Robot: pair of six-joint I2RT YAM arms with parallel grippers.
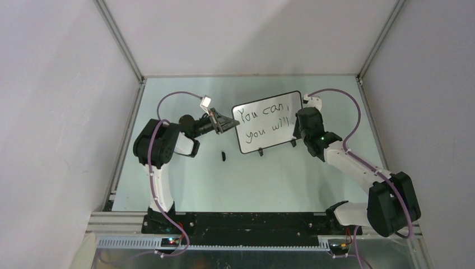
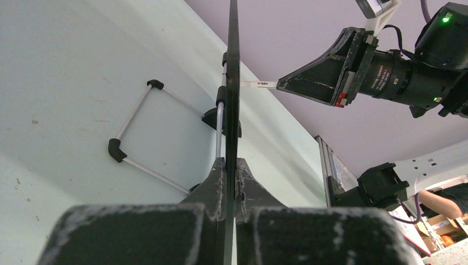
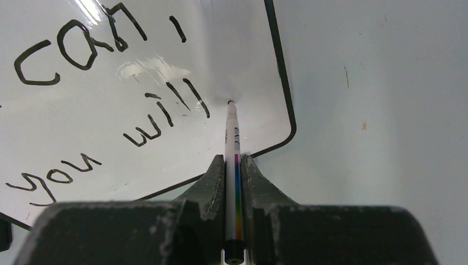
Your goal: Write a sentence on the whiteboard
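**Arm pose**

1. The left arm [image 1: 159,185] rises from its base at the near edge of the table [image 1: 269,179]. It folds at the elbow and reaches rightward, away from the base.
2. The right arm [image 1: 358,168] rises from its base at the near right. Its elbow is folded low beside the base, and its forearm runs up and to the left.
3. A small black object [image 1: 223,155] lies on the table between the left arm and the board, apart from both.

**Grip state**

1. The left gripper [image 2: 230,161] is clamped on the left edge of the whiteboard [image 2: 233,83], with one finger on each face.
2. The right gripper [image 3: 233,160] is clenched on a marker [image 3: 232,132], with both fingers pressed against its barrel.

**Board position and axis**

1. The whiteboard stands on its black feet near the middle of the table, between the two grippers.
2. Its long axis runs left to right, with the right end turned slightly toward the far wall.
3. The written face is toward the arm bases.
4. A wire foot [image 2: 138,132] rests on the table behind the board.

**Marker and text**

1. The marker's long axis runs from the right gripper straight toward the board face.
2. Its tip touches the board just right of "will", near the lower right corner.
3. The sentence [image 1: 262,117] fills two lines, "You can," above "you will". The lines follow the board's long axis.
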